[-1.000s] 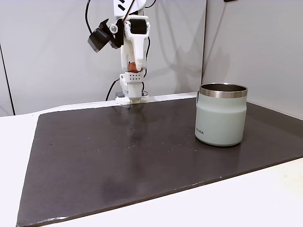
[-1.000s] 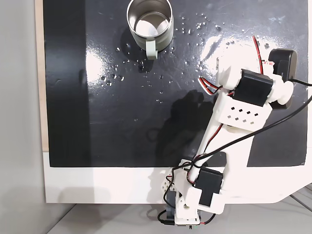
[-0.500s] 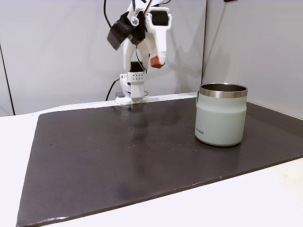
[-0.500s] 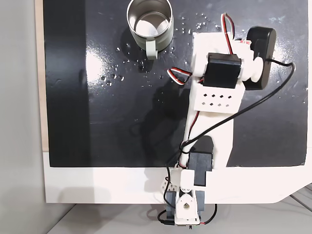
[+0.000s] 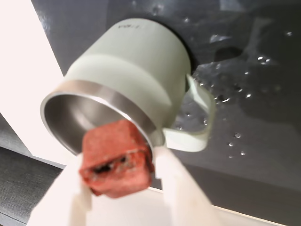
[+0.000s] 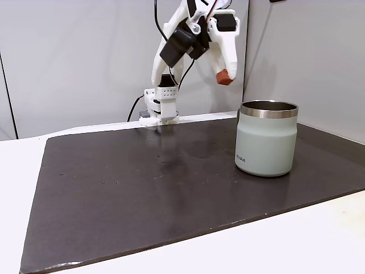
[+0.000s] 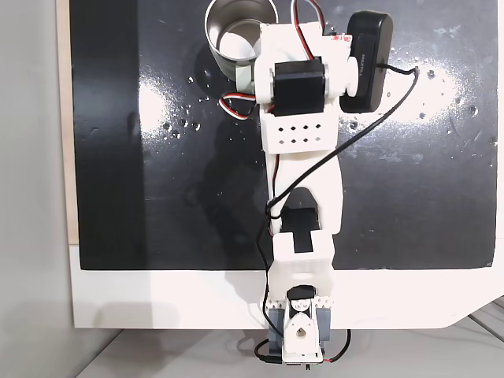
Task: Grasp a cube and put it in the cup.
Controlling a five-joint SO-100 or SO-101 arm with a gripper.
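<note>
End effector [image 5: 117, 188]: white, two-fingered, raised well above the worktop [image 6: 142, 188], pinching the red-brown cube [image 5: 116, 162] between its fingers; in the side fixed view the cube [image 6: 224, 76] hangs high, up and left of the cup's rim. Cup [image 6: 266, 138]: pale green, steel rim, upright on the dark mat near the worktop's far edge in the top-down fixed view [image 7: 228, 31], handle toward the arm's base.

dark mat [image 6: 142, 182] under me, glossy and speckled with droplets [image 7: 177, 126], sits on white table [image 6: 319, 245]. grey wall panels [image 6: 68, 57] behind.
</note>
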